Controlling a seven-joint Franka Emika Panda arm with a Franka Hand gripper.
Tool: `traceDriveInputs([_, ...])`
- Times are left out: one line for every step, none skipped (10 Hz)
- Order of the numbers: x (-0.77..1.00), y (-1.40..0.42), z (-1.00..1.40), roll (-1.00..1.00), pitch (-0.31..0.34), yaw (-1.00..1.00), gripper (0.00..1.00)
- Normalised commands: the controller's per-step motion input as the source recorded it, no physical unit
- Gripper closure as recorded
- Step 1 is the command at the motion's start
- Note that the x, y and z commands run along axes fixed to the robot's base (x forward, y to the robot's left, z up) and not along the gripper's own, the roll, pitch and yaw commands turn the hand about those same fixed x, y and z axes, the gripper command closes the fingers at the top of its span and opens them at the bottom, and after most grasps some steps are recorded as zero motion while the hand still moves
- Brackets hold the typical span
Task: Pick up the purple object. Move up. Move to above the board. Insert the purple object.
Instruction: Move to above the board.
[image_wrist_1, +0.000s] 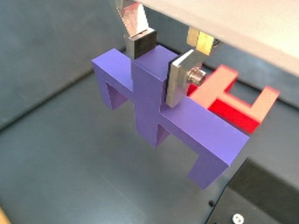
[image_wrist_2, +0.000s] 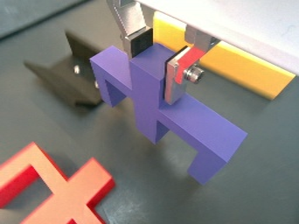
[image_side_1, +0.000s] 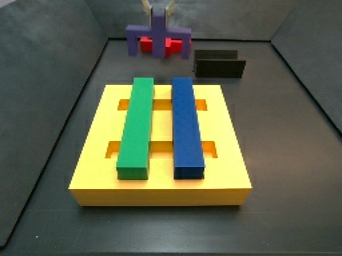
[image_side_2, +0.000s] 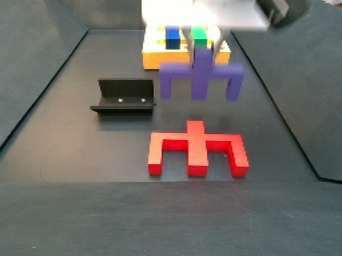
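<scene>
Two silver fingers (image_wrist_1: 179, 80) of the gripper (image_wrist_1: 162, 63) clamp the raised central post of the purple object (image_wrist_1: 163, 109); dark pads press both sides of the post in both wrist views. Purple object hangs off the bench (image_side_2: 80, 150), crossbar level, legs pointing down in a side view (image_side_2: 201, 78). It casts a shadow on the grey floor below.

Red notched piece (image_side_2: 198, 153) lies flat on the bench, nearer the camera than the purple object, apart from it. Fixture (image_side_2: 123, 97) stands beside, dark L-bracket, not touching either piece.

Board (image_side_1: 163, 145), thick yellow slab, lies well apart from the gripper (image_side_1: 160, 22). It carries a long green bar (image_side_1: 135, 126) and a long blue bar (image_side_1: 186, 125), side by side, with cut-out slots showing between them.
</scene>
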Motion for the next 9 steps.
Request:
traceDriveInputs([0.0,0.0,1.4,0.0,0.0,0.0,1.0])
traceDriveInputs([-0.02,0.0,1.4,0.0,0.037,-0.01,1.0])
traceDriveInputs([-0.04,0.01,1.4,0.02,0.04,0.0,1.0])
traceDriveInputs([0.0,0.0,1.4,0.03,0.025,0.0,1.0])
traceDriveInputs([0.07,0.01,1.4,0.01,0.062,0.0,1.0])
traceDriveInputs([0.03,0.0,0.62,0.01,0.103,0.0,1.0])
traceDriveInputs([0.03,0.0,0.25,0.02,0.079,0.0,1.0])
traceDriveInputs([0.12,-1.4,0.2,0.1,0.231,0.19,1.0])
traceDriveInputs([0.11,-1.4,0.2,0.12,0.23,0.17,1.0])
